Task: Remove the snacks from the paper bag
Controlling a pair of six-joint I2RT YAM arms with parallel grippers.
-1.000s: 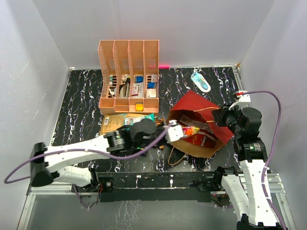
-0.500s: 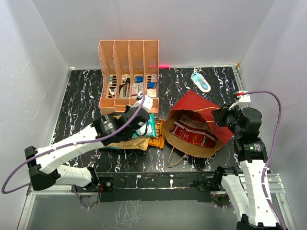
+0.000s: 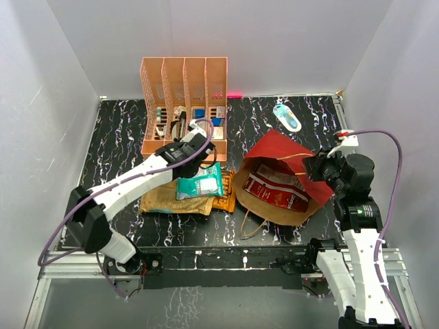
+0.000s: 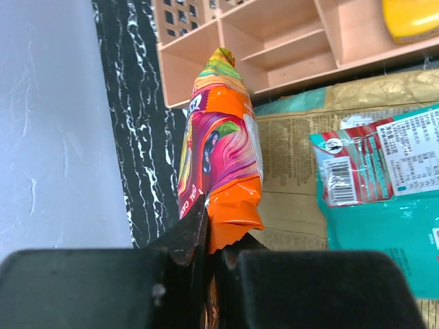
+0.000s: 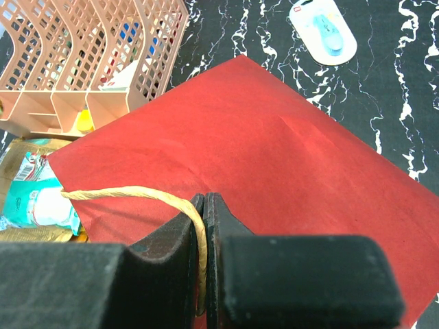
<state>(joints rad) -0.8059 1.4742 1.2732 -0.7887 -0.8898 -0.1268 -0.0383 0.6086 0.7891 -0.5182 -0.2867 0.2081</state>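
Swung the left fingers point(image 4: 209, 229) away from the mouth of the paper bag point(image 3: 278, 147) within the last second. Now over the counter point(image 3: 116, 137), just in front of the organiser point(image 3: 184, 82). Clamped tight on the bottom seam of the candy bag point(image 4: 219, 151), held out ahead and clear of the counter. Counts as one more snack out, with only the set-down left.

Already lying outside, left of the paper bag: teal packet point(image 3: 200, 185) on top of the gold bag point(image 3: 164, 200), orange packet point(image 3: 225, 200) poking out beside them.

Kept the right fingers point(image 5: 204, 205) pinched together on the loop handle point(image 5: 137, 194), unchanged from a second ago, holding the mouth tipped open. Can make out a red chip bag point(image 3: 278, 188) lying flat inside — probably the last one.

Hard to be sure, though: far corner of the interior shaded by the upper wall, and anything beneath the red chip bag out of sight. From above, barely able to pick the candy bag out against the left wrist and organiser. Cannot read the small print on any packet.
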